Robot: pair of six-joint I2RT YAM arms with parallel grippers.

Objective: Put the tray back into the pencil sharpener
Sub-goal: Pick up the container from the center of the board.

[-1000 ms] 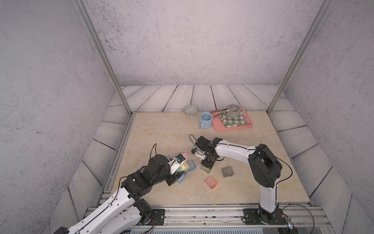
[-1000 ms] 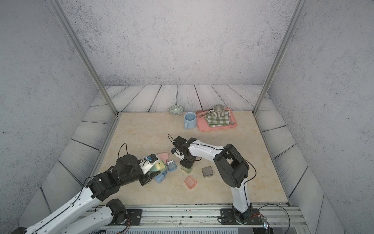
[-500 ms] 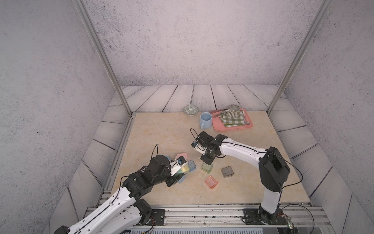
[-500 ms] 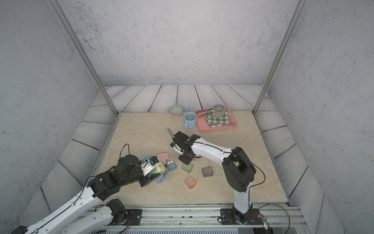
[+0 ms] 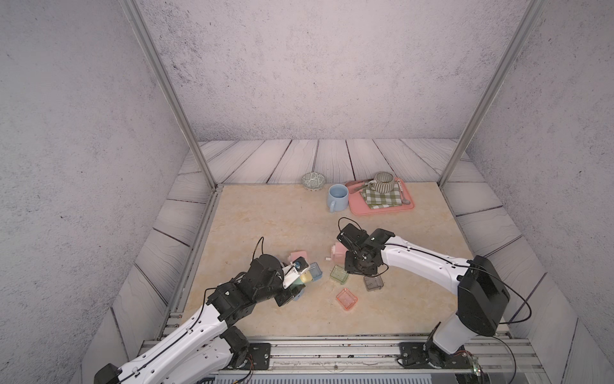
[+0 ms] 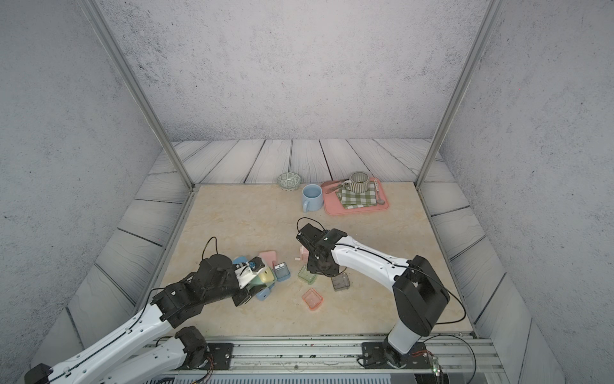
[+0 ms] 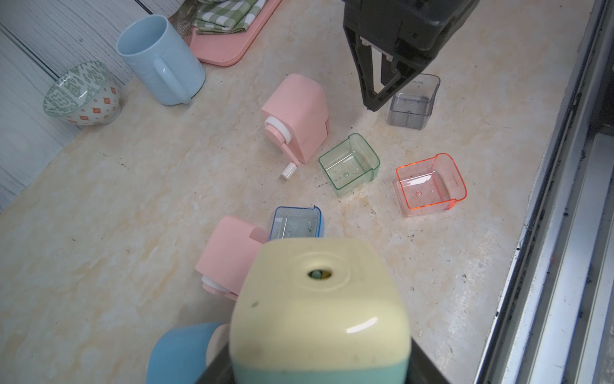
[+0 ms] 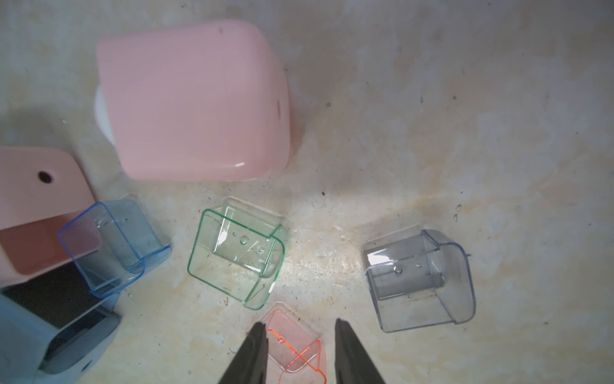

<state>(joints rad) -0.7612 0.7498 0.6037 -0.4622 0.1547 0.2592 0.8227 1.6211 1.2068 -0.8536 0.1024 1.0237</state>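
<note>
Left tool pinches the yellow-green sharpener; right tool hangs spread and empty.
Seen from the right tool, the orange tray shows between its tips; beyond, the green tray and grey tray lie apart on the tabletop, then the pink sharpener. The blue tray sits just past the left tool's sharpener.

We look from both top views high over front rail, tilted down on whole counter (nearly same picture, slight sideways shift). Left wrist view: we sit low, close behind yellow sharpener, facing trays. Right wrist view: we look straight down, very near counter. All four views share green tray.
</note>
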